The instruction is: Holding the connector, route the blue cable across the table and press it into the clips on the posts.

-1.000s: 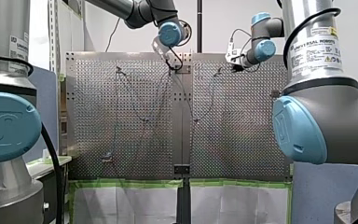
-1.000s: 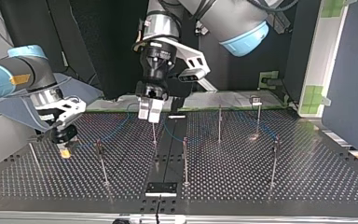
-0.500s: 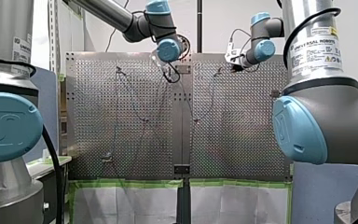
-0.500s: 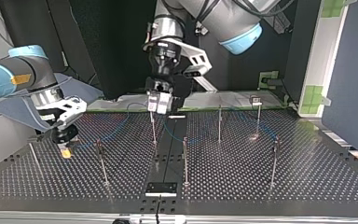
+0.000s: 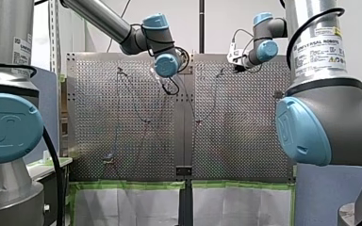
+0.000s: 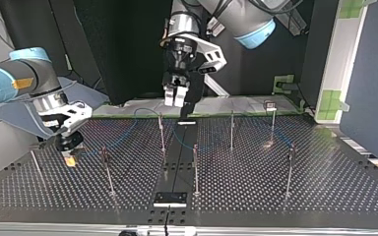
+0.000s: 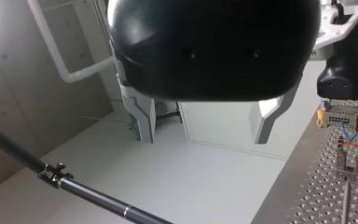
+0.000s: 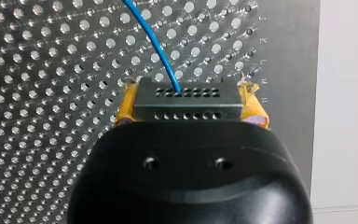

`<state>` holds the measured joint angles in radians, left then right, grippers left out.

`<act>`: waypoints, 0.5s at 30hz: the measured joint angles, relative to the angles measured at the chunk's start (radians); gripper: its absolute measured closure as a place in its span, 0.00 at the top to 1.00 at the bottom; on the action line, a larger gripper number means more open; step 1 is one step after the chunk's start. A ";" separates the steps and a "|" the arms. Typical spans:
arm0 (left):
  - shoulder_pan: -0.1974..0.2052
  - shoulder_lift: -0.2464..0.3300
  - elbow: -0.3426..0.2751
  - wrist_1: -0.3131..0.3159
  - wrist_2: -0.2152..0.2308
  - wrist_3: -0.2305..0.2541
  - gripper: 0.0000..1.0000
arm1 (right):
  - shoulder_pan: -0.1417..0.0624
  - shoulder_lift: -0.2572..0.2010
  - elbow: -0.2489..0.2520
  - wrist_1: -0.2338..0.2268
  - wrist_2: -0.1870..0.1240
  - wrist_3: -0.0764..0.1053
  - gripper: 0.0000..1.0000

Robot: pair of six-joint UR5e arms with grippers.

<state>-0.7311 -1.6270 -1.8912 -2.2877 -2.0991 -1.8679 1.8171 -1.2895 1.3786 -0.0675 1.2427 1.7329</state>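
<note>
My right gripper (image 8: 190,110) is shut on the grey connector (image 8: 186,95), one yellow pad on each side of it. The blue cable (image 8: 154,42) leaves the connector and runs off over the perforated table (image 8: 37,93). In the top view this gripper (image 6: 69,156) hangs low at the left, and the cable (image 6: 123,133) loops back past the posts. My left gripper (image 6: 175,100) is open and holds nothing, high above the post (image 6: 161,132) near the middle. Its own wrist view shows the fingers (image 7: 142,116) wide apart, with the connector (image 7: 342,113) off to one side above a clip (image 7: 349,163).
Several thin posts stand on the table (image 6: 325,187), among them one (image 6: 195,167) at the centre and one (image 6: 290,169) at the top view's right. A small black plate (image 6: 170,198) lies at the near edge. A dark rod (image 7: 88,198) crosses below my left gripper.
My left gripper has risen off the middle post and drawn back towards the far side of the table. My right gripper has stayed put with the connector.
</note>
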 joint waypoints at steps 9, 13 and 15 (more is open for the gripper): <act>0.007 0.000 -0.079 0.077 0.023 -0.016 1.00 | 0.003 0.000 0.000 0.000 0.000 -0.003 0.00; 0.015 0.000 -0.117 0.073 0.029 -0.014 1.00 | 0.003 0.001 0.000 0.000 0.000 -0.004 0.00; 0.019 0.000 -0.136 0.060 0.034 -0.014 1.00 | 0.003 0.000 0.000 0.000 0.000 -0.004 0.00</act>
<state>-0.7125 -1.6265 -2.0275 -2.2279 -2.0655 -1.8816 1.8200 -1.2891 1.3784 -0.0676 1.2426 1.7291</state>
